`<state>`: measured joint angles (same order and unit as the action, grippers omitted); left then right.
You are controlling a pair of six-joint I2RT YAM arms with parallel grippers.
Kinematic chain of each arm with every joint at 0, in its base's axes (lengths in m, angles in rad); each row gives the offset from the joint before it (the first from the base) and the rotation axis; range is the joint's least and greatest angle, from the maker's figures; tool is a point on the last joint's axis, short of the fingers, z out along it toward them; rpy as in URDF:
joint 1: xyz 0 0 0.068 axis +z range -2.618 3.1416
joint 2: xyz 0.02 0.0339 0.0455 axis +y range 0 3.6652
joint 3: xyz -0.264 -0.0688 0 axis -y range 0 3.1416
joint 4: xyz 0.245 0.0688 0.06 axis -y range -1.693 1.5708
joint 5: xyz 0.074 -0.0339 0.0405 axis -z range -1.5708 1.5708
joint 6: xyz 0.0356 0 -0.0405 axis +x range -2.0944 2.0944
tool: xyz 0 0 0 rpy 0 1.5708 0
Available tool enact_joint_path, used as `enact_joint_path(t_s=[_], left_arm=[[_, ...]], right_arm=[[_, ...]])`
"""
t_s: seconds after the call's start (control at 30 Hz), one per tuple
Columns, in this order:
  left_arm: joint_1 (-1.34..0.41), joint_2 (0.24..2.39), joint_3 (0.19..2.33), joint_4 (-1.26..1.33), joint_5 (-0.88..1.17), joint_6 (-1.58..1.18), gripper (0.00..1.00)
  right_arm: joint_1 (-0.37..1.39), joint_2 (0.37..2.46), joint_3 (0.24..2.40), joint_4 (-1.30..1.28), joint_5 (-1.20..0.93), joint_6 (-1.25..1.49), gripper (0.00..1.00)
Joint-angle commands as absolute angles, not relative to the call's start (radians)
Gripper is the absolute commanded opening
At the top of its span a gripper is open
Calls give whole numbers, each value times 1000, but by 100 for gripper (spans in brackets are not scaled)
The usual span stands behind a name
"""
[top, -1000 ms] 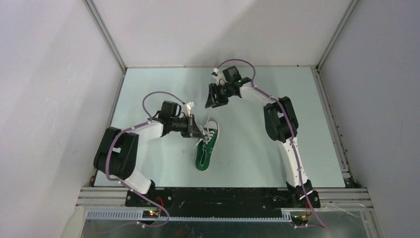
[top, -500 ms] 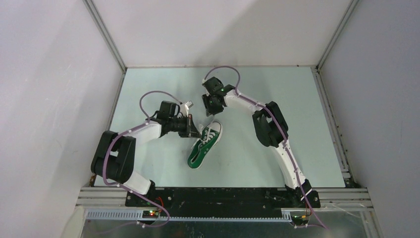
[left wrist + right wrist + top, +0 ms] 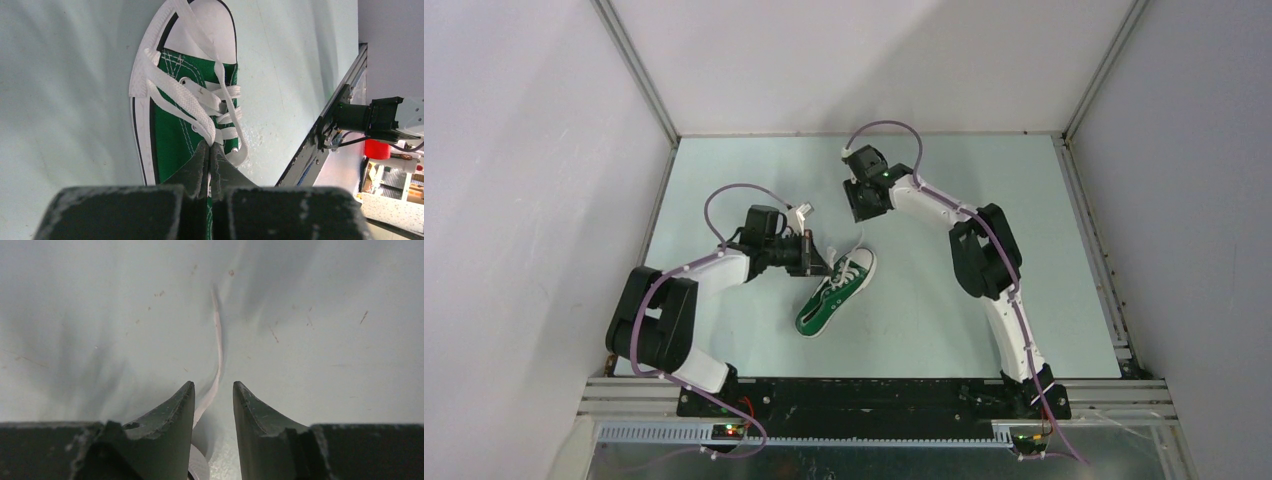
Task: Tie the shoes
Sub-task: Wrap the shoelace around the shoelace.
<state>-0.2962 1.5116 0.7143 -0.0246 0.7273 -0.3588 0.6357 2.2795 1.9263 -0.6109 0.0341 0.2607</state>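
With the green sneaker (image 3: 834, 292) lying centrally on the table (image 3: 944, 300), the left gripper (image 3: 210, 150) is pinching 1 white lace (image 3: 182, 102) tightly right at the sneaker, while the right gripper (image 3: 213, 390), jaws slightly apart, is straddling a loose lace strand (image 3: 218, 335) ungripped and should be closing squarely before pulling.

Green low-top sneaker (image 3: 832, 295), wht laces (image 3: 186, 99) loose, lies diag., toe far-right.

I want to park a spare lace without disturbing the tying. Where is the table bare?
Bare: the table right of the right arm, to the side rail; the far-left corner behind the left arm. Crowded: the middle, where the left claw pinches the laces of the sneaker and the open right claw straddles a strand.
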Motion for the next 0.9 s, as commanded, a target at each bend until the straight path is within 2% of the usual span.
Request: enact_joint_path(t_s=[0.0, 0.17, 0.23, 0.27, 0.3, 0.63, 0.87], left_arm=[[-299, 1469, 706, 35, 723, -351, 2], [-305, 1459, 709, 22, 718, -332, 2], [-306, 1458, 706, 25, 722, -324, 2], [-306, 1457, 704, 29, 728, -319, 2], [-307, 1450, 698, 39, 730, -317, 3], [-305, 1357, 595, 274, 931, -293, 8], [-308, 1389, 597, 367, 1036, -318, 6]], right_arm=[[647, 2287, 1894, -598, 55, 230, 37], [648, 2351, 1901, -558, 70, 194, 36], [645, 2367, 1913, -543, 44, 175, 18], [643, 2368, 1920, -537, -6, 161, 4], [639, 2367, 1923, -523, -33, 157, 1], [609, 2223, 1935, -406, -439, 206, 0], [618, 2211, 1856, -342, -620, 328, 0]])
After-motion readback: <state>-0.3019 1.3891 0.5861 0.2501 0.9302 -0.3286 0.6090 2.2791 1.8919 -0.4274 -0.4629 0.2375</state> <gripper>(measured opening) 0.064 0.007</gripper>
